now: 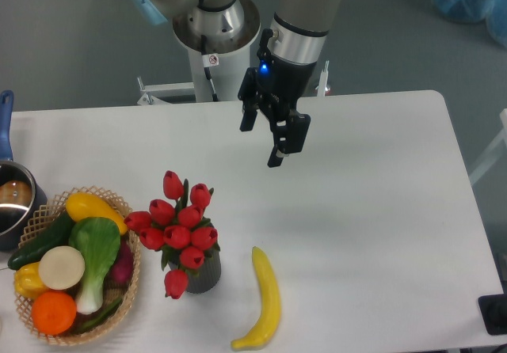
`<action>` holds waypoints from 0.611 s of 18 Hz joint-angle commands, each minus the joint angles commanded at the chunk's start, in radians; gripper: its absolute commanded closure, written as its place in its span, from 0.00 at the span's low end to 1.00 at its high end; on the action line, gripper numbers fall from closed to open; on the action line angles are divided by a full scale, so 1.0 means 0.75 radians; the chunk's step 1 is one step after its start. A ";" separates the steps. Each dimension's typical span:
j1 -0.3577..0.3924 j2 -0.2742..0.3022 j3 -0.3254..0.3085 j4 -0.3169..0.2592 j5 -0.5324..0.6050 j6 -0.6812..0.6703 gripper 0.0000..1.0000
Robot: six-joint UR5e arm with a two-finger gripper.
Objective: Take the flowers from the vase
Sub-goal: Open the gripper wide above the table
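Observation:
The flowers [178,228], a tight bunch of red tulip buds with green leaves, stand in the vase [203,274], a short dark grey ribbed cylinder near the table's front left. My gripper [261,143] hangs above the table's middle back, up and to the right of the bunch and well apart from it. Its two black fingers [279,149] point downward with a gap between them and nothing held. The stems are hidden inside the vase.
A yellow banana [264,299] lies just right of the vase. A woven basket [131,278] of vegetables and fruit sits at the front left. A steel pot [14,201] with a blue handle is at the left edge. The arm's base [207,40] stands behind the table.

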 joint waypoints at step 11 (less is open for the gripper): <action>0.027 -0.020 -0.084 0.202 -0.100 -0.245 0.00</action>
